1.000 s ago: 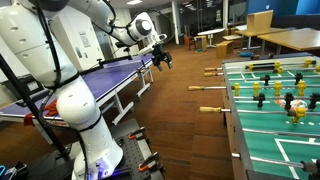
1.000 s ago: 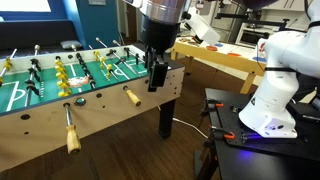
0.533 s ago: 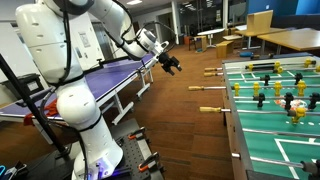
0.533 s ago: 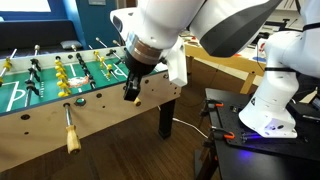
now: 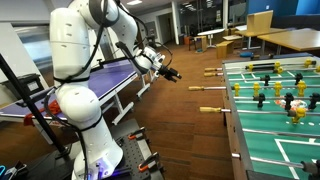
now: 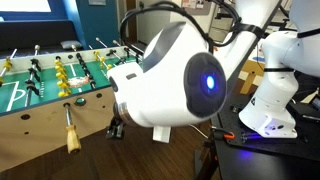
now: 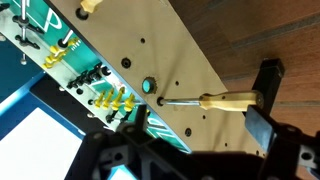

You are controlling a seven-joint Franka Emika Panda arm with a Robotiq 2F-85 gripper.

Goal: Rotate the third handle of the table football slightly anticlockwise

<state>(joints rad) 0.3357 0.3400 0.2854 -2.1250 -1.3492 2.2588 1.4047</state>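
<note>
The table football (image 5: 262, 100) has pale wooden handles on steel rods along its side; in an exterior view four show (image 5: 210, 71) (image 5: 203, 88) (image 5: 212, 110). In the wrist view one handle (image 7: 228, 101) sticks out from the table's tan side wall (image 7: 180, 50). Its free end lies in front of the right black finger of my gripper (image 7: 263, 102), which is open and does not clamp it. In an exterior view the gripper (image 5: 171, 73) hangs a little out from the handles. In an exterior view my arm (image 6: 175, 75) hides most handles; one handle (image 6: 70, 128) shows.
A blue table tennis table (image 5: 110, 75) stands behind the arm. The floor (image 5: 180, 130) is wood between the robot base (image 5: 95, 150) and the football table. Desks stand at the back (image 5: 290, 40). A second handle (image 7: 90, 5) shows at the wrist view's top.
The arm has swung down and toward the football table's handle side. The gripper has dropped lower and the arm now fills much of an exterior view, hiding the handle it was beside.
</note>
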